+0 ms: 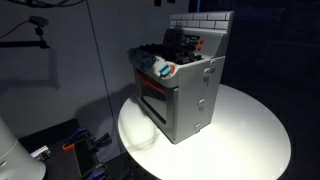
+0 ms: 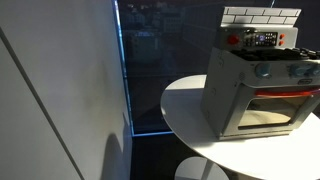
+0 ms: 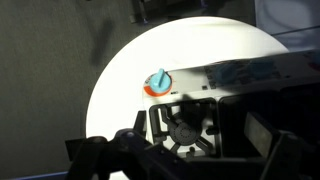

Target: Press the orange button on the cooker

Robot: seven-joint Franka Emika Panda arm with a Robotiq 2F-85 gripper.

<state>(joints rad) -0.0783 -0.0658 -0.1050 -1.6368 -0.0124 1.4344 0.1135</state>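
Observation:
The cooker [image 1: 190,100] is a grey toy stove with a windowed oven door and stands on a round white table; it shows in both exterior views [image 2: 235,100]. Its brick-patterned back panel rises behind the dark hob. A blue-and-orange knob [image 1: 163,70] sits on the front top edge and also shows in the wrist view [image 3: 158,83]. My gripper [image 1: 180,42] hovers just over the hob, by the front edge. In the wrist view its dark fingers [image 3: 190,160] stand wide apart on either side of a burner grate [image 3: 183,125], with nothing between them.
The round white table [image 1: 250,140] reaches past the cooker on all sides [image 2: 190,110]. A pale wall [image 2: 60,90] and a dark glass pane stand beside the table. Cables hang and small gear lies near the table.

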